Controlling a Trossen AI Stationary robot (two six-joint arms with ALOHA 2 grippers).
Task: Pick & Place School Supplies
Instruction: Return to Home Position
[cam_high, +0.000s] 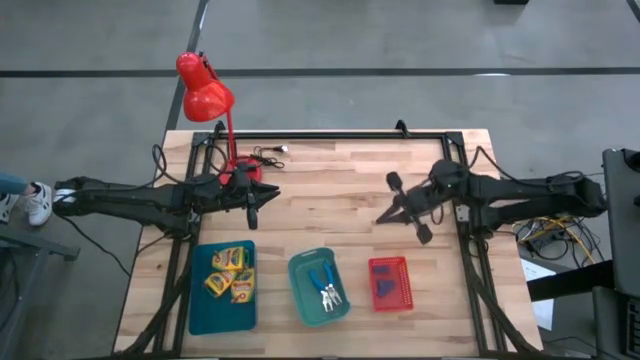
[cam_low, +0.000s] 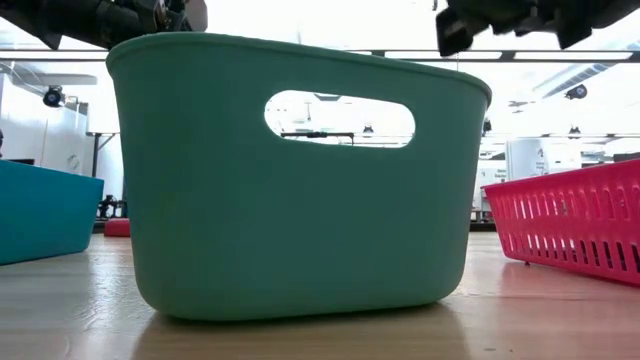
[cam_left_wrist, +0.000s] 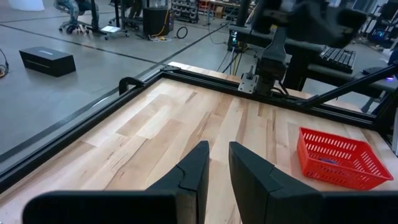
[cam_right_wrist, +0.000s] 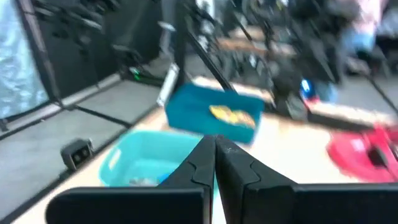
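Note:
Yellow-green crayon boxes (cam_high: 228, 272) lie in the blue tray (cam_high: 200, 300) at the near left. Blue-handled pliers (cam_high: 325, 288) lie in the green tray (cam_high: 300, 275) at the near middle. Purple blocks (cam_high: 388, 287) rest in the red tray (cam_high: 404, 265) to its right. My left gripper (cam_high: 262, 195) hovers above the table's left half beside the lamp base, its fingers (cam_left_wrist: 193, 168) a narrow gap apart with nothing between them. My right gripper (cam_high: 382, 217) hangs above the table's right half, shut and empty, fingers (cam_right_wrist: 205, 155) together, pointing toward the trays.
A red desk lamp (cam_high: 205, 90) stands at the far left with its base (cam_high: 243, 172) and cable next to my left gripper. A black frame (cam_high: 330, 135) runs along the table's far edge and sides. Bare wood lies between the two grippers.

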